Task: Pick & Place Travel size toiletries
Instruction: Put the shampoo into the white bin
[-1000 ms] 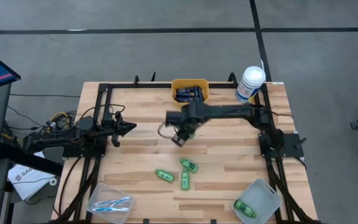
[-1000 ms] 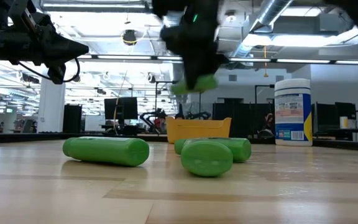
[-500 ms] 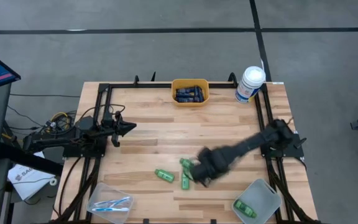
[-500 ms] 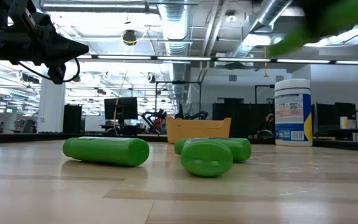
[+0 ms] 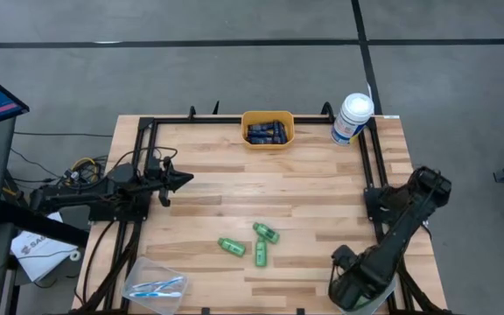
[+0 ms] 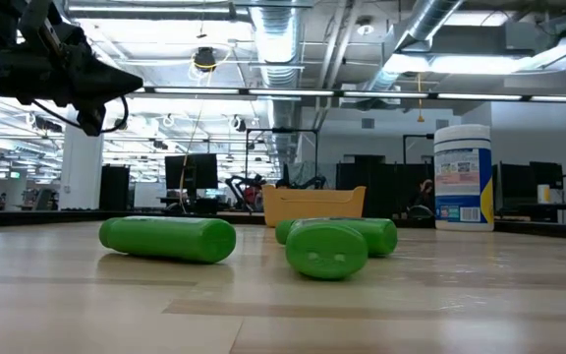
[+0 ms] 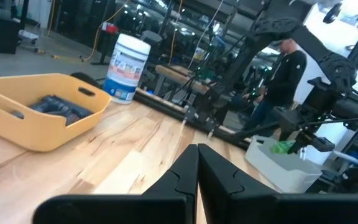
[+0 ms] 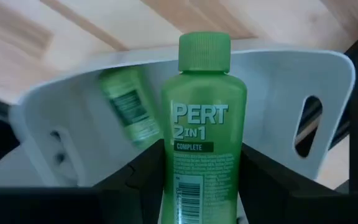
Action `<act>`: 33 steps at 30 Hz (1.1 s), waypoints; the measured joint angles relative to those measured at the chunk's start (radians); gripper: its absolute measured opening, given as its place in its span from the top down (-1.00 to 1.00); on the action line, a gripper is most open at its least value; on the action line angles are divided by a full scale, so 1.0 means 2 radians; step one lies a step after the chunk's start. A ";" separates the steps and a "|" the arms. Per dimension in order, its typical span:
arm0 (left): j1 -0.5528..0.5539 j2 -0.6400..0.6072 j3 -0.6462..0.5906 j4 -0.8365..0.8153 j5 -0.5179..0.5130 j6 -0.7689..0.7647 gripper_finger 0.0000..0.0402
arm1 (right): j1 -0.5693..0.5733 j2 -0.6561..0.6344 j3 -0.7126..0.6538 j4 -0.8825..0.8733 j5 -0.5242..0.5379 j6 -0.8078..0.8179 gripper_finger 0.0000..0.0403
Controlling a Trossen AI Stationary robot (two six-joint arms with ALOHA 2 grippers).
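My right gripper [image 8: 204,180] hangs over the grey bin [image 8: 278,93] at the table's near right corner [image 5: 350,284], shut on a bright green bottle [image 8: 202,124]. Another green bottle [image 8: 128,106] lies inside that bin. Three more green bottles [image 5: 231,247] [image 5: 266,233] [image 5: 261,254] lie on their sides mid-table, and the low view shows them too [image 6: 168,239]. Navy tubes fill the yellow bin [image 5: 268,131] at the far edge. Toothbrushes lie in the clear bin [image 5: 154,287] near left. My left gripper [image 5: 184,179] waits shut above the table's left side [image 7: 197,168]. My right gripper pinches the green bottle by the lower part of its body [image 8: 191,186], one finger [image 8: 138,174] on each flank. The fingers come from above, pointing down across the bottle. Its cap [image 8: 204,53] points out sideways over the grey bin, and the bottle is lifted clear.
A large white canister with a blue label [image 5: 352,118] stands at the far right corner. Black frame rails [image 5: 147,149] run along the table's left and right sides. A person in dark clothes [image 7: 288,74] stands beyond the table.
My right gripper has swung fast from mid-table, near the yellow bin, toward the near right corner, carrying the green bottle, and now hangs over the grey bin. The three bottles on the table have stayed put.
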 joint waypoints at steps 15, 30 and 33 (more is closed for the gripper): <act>0.000 0.022 0.000 0.002 0.001 0.000 1.00 | 0.041 0.015 -0.033 0.060 -0.041 -0.038 -0.03; 0.000 0.022 0.000 0.002 0.002 0.000 1.00 | -0.156 -0.041 0.000 0.072 0.098 -0.322 -0.23; 0.000 0.022 0.000 0.002 0.002 0.000 1.00 | -0.220 -0.029 0.001 0.108 0.125 -0.409 -0.23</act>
